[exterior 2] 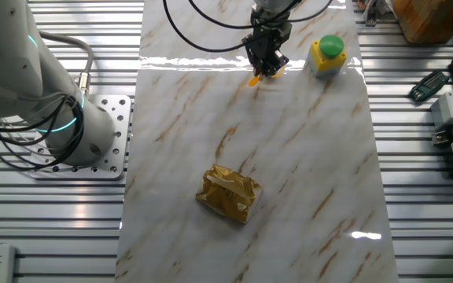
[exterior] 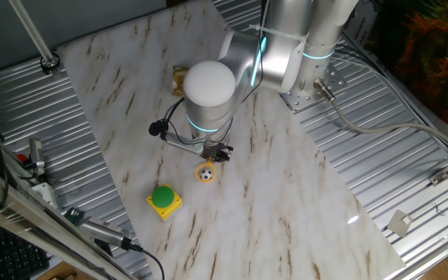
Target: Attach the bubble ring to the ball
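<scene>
The small black-and-white ball (exterior: 206,175) lies on the marble board. The loop of the orange-yellow bubble ring (exterior: 200,169) lies around it. My gripper (exterior: 218,155) is low over the board, just behind the ball, and its fingers stand close together on the ring's short handle. In the other fixed view the gripper (exterior 2: 269,67) points down over the board. A bit of the orange ring (exterior 2: 255,79) sticks out to its left. The ball is hidden behind the fingers there.
A green round button on a yellow square base (exterior: 164,199) stands close to the ball, also seen in the other fixed view (exterior 2: 328,53). A crumpled golden-yellow wrapper (exterior 2: 228,193) lies mid-board. The arm's base (exterior 2: 93,134) and cables stand beside the board. Ribbed metal surrounds the board.
</scene>
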